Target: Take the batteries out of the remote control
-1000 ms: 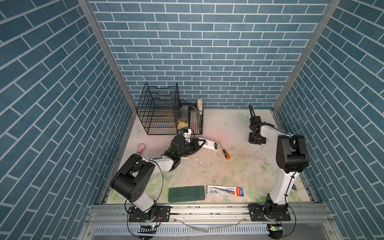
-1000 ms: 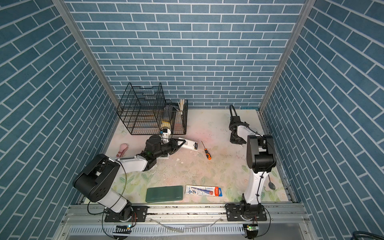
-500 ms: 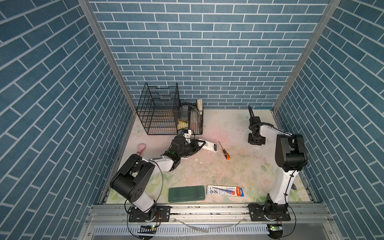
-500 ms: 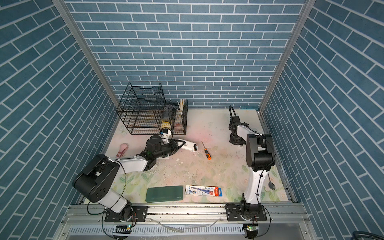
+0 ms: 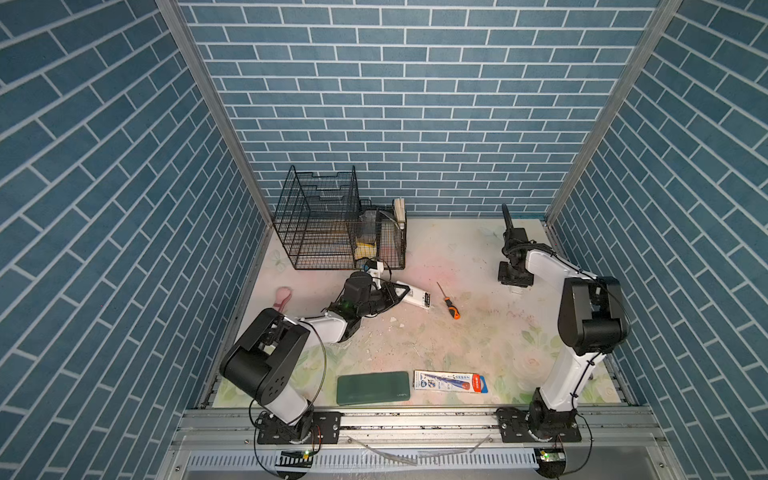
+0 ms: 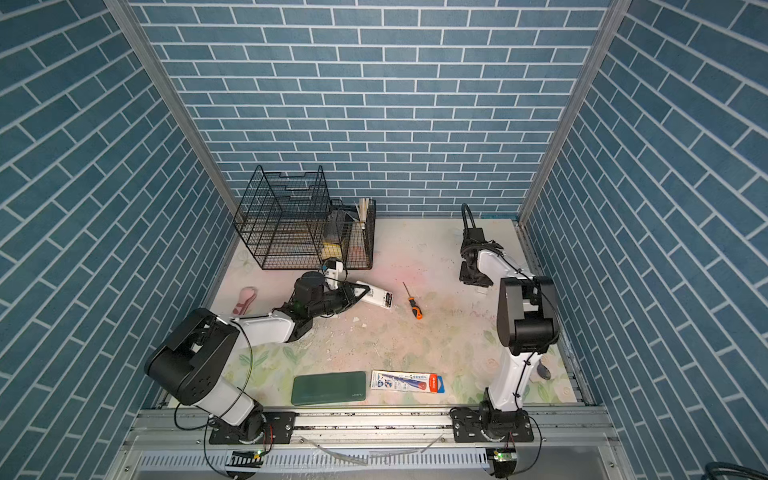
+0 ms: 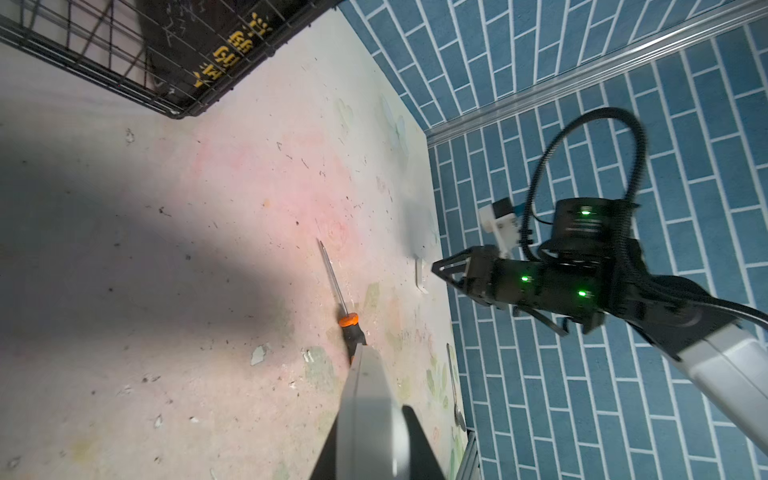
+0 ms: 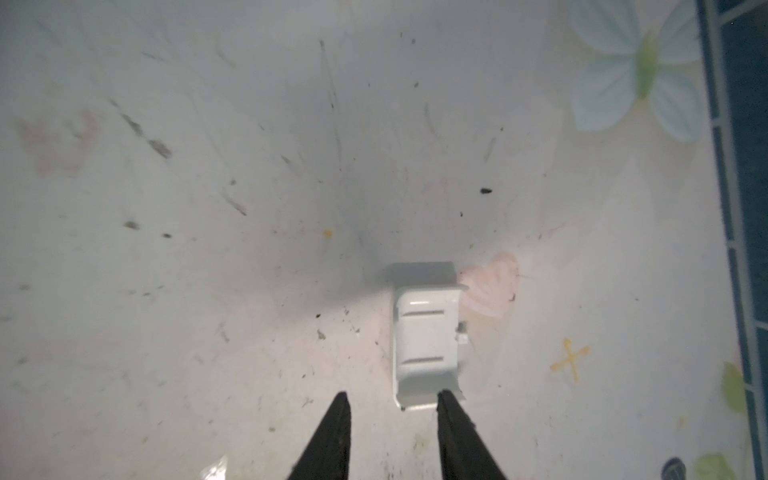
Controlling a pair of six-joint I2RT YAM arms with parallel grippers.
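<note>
Right pincer (image 8: 393, 395): jaws parted partway, nothing between them; a second ago they were closed. Change noted: the white battery cover (image 8: 428, 340) is let go and lies on the desk (image 5: 478, 332), its near edge just at one of my fingertips (image 8: 453, 419). Meaning, as I judge it: the cover step is finished, and the unloading itself is not yet begun.

Left pincer (image 5: 392, 293): clamped on one end of the remote control (image 5: 413, 298), same as a second ago; whether the remote rests on the desk or is raised slightly I cannot tell.

Batteries: none seen loose on the desk. A dark patch at the remote's free end may be the open bay; too small to confirm, so I judge the cells still inside.

Position: remote control sits just in front of the wire basket (image 5: 320, 224), left of centre in both top views. My right pincer hangs low near the desk's right side, well apart from it, with the orange-handled screwdriver (image 5: 451, 303) lying between the two. Next move, by my reckoning: left pincer lowers the remote and opens
</note>
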